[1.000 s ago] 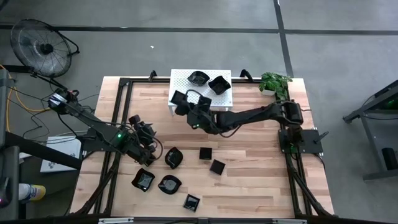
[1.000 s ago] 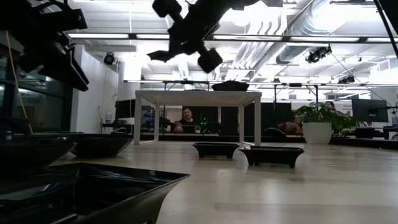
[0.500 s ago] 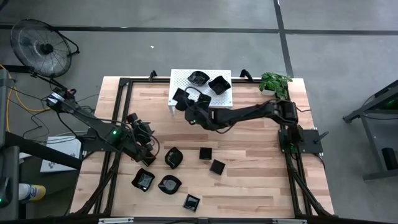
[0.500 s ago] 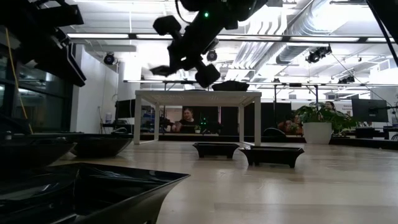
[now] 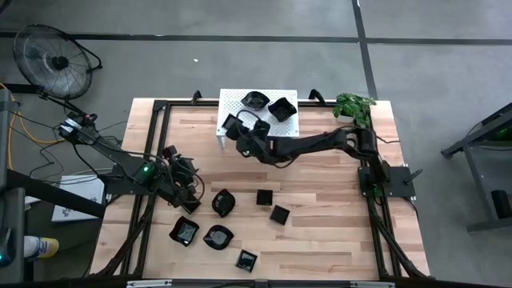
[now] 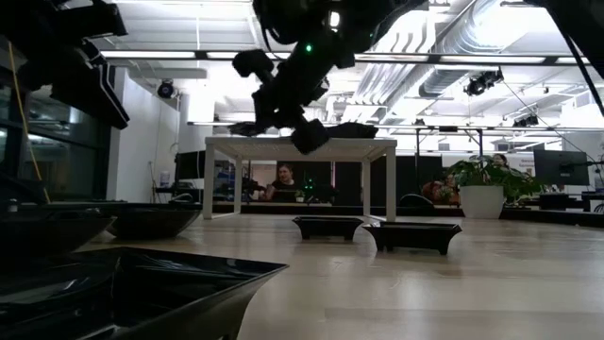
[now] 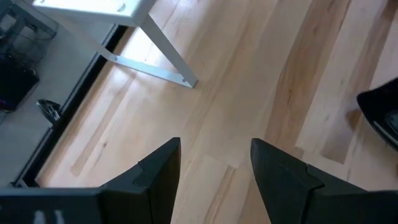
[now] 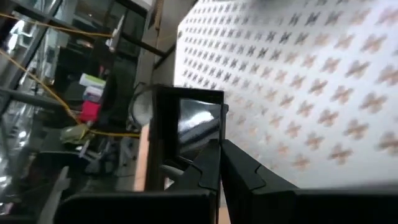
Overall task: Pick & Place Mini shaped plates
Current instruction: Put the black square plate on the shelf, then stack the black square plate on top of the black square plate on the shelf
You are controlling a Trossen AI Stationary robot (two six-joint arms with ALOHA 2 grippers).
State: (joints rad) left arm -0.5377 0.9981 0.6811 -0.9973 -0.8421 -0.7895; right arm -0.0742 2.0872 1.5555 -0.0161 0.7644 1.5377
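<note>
1. From above: my right hand (image 5: 234, 128) reaches across the desk (image 5: 320, 200) to the near-left corner of the white stand (image 5: 290, 128), clenched on a small square black dish (image 5: 230, 126) that it holds over that corner. Two more black dishes (image 5: 256, 100) sit on the stand's far side, side by side. My left hand (image 5: 186, 172) waits over the left part of the desk, fingers spread and holding nothing. Six more dishes lie on the wood in front of it: a rounded one (image 5: 223, 202) nearest, two small square ones (image 5: 264, 196) to its right, and three closer to the front edge (image 5: 186, 232). A potted plant (image 5: 353, 106) stands at the far right corner, and a fan (image 5: 54, 52) is on the floor beyond the left side.

2. From desk level: my right hand (image 6: 283, 118) hangs level with the stand's top (image 6: 300, 142), the dish edge-on between its fingers. Two low dishes (image 6: 327, 227) rest on the wood in front of the stand. A large dish rim (image 6: 132, 283) fills the near left. A person sits far behind.

3. Left wrist: my two fingers (image 7: 155, 174) stand well apart over bare wood, with a stand leg (image 7: 168, 62) ahead and a dish's edge (image 7: 382, 112) at one side.

4. Right wrist: my fingers (image 8: 239, 171) are pressed together on the rim of the square dish (image 8: 186, 127), just beside the stand's perforated surface (image 8: 311, 93).
</note>
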